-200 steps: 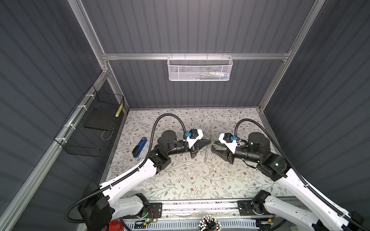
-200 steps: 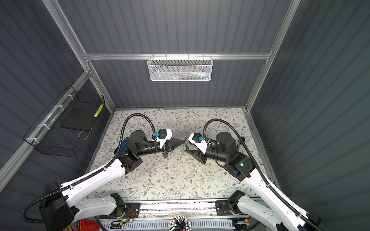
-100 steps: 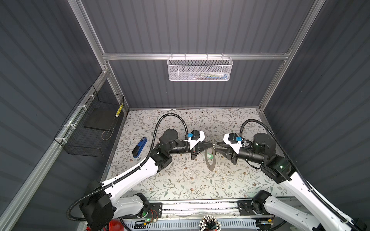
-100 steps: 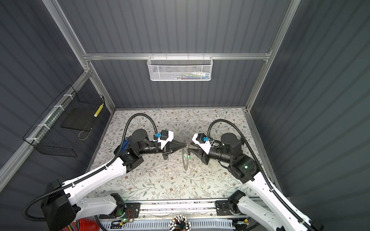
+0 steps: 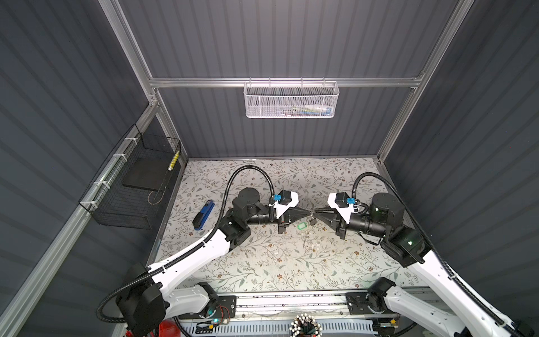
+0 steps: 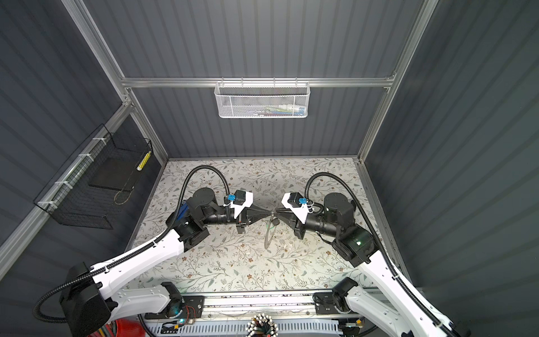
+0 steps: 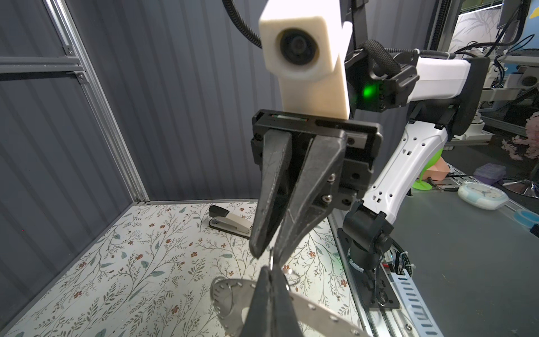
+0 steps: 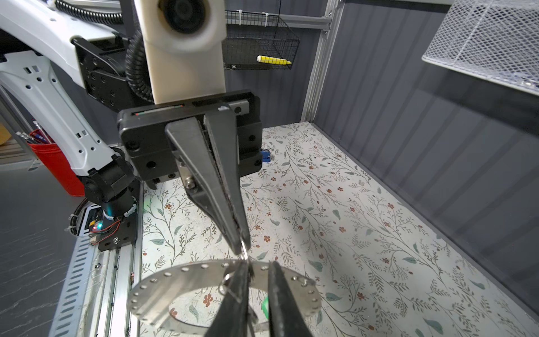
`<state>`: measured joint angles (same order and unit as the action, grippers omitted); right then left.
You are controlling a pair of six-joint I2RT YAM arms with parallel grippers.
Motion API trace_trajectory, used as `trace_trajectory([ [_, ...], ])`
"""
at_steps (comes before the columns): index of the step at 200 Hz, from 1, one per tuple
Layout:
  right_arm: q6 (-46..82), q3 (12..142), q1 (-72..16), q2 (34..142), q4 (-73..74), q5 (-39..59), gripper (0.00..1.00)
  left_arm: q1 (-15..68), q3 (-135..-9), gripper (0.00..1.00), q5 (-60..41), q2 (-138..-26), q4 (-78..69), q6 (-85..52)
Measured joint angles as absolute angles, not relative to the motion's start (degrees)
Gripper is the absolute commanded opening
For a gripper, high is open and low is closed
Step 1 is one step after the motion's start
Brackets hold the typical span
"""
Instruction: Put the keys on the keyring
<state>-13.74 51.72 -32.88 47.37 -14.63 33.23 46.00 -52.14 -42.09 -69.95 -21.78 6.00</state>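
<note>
My left gripper (image 5: 309, 211) and right gripper (image 5: 315, 210) meet tip to tip above the middle of the table. The keyring (image 5: 305, 235), a flat grey ring with rim holes, hangs edge-on below them. The left gripper (image 7: 271, 270) is shut on the keyring (image 7: 315, 309) at its top, where a small wire loop (image 8: 246, 251) sticks out. The right gripper (image 8: 258, 265) straddles that spot with a narrow gap between its fingers. A black-headed key (image 5: 312, 221) hangs just under the tips. The green-tagged key (image 5: 300, 225) shows beside the ring; whether it hangs or lies I cannot tell.
A blue stapler (image 5: 203, 216) lies at the table's left edge. A black and white stapler (image 7: 230, 223) lies near the right wall behind the right arm. A black wire basket (image 5: 131, 189) hangs on the left wall, a white mesh basket (image 5: 291, 99) on the back wall.
The right gripper has stayed close to the left gripper's tip, and its jaws have narrowed from wide apart to a small gap. The hanging keyring has swung and turned.
</note>
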Motion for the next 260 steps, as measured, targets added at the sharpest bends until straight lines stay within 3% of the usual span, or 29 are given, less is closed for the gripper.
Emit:
trace_trajectory([
  [49,-13.52,51.72,-32.86,48.38,-14.81,34.81,0.00,45.63,-52.42,0.00,-42.11,-70.04,-21.28,6.70],
  [69,-13.52,51.72,-32.75,48.18,-14.87,34.83,0.00,45.65,-52.90,0.00,-42.17,-70.13,-20.38,7.38],
  [85,-13.74,51.72,-32.75,48.05,-14.98,34.68,0.00,45.65,-54.26,0.21,-42.02,-70.32,-17.89,9.30],
  [102,-14.46,51.83,-32.75,48.47,-16.47,34.11,0.00,45.65,-57.10,0.29,-40.88,-70.35,-12.29,13.47],
  [176,-18.48,61.41,-32.67,56.95,-31.59,31.44,0.00,46.57,-76.07,0.28,-31.27,-73.45,19.35,38.98],
  [260,-19.59,67.09,-32.67,61.28,-39.18,29.76,0.00,50.52,-76.49,0.28,-23.92,-76.23,27.09,45.30],
])
